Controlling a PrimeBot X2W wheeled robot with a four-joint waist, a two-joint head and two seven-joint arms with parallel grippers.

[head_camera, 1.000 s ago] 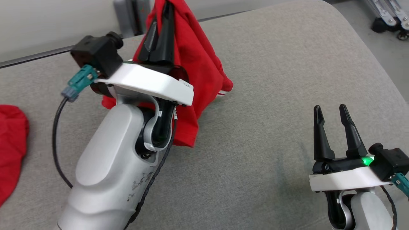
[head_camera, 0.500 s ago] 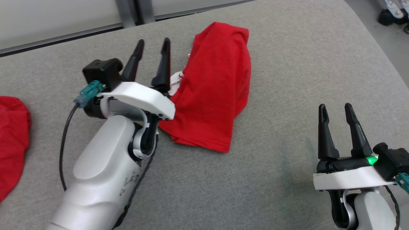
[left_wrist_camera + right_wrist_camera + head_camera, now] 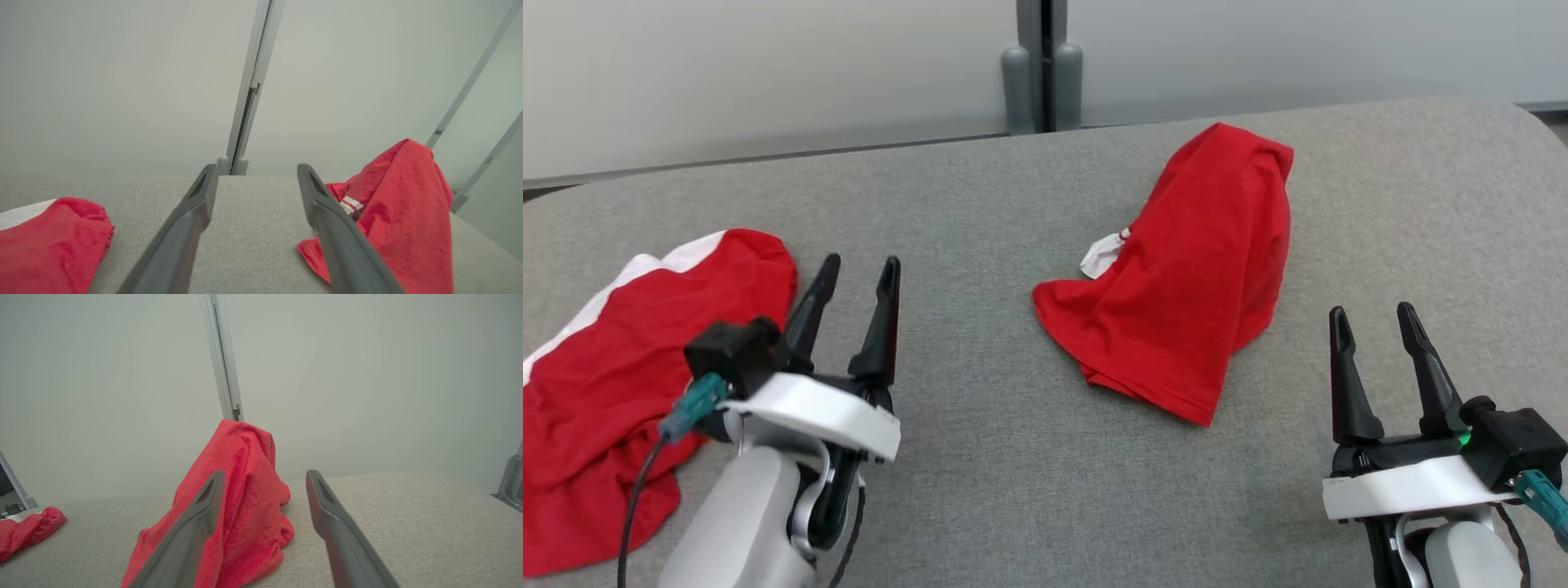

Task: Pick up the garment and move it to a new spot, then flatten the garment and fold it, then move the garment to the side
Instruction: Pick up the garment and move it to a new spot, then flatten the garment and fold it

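Red garment (image 3: 1188, 286) lies heaped right of centre, toward the tabletop's (image 3: 980, 465) far edge; left gripper (image 3: 862, 261) and right gripper (image 3: 1370, 310) near the front edge, jaws spread wide, holding nothing

The garment (image 3: 1192, 278) is matt red cloth with a fine, slightly nubby weave; the second garment (image 3: 613, 384) matches it. The table cover (image 3: 1013, 474) is coarse-woven grey fabric, matt. The fingers of the left gripper (image 3: 862, 261) and right gripper (image 3: 1370, 310) look like smooth, matt dark plastic.
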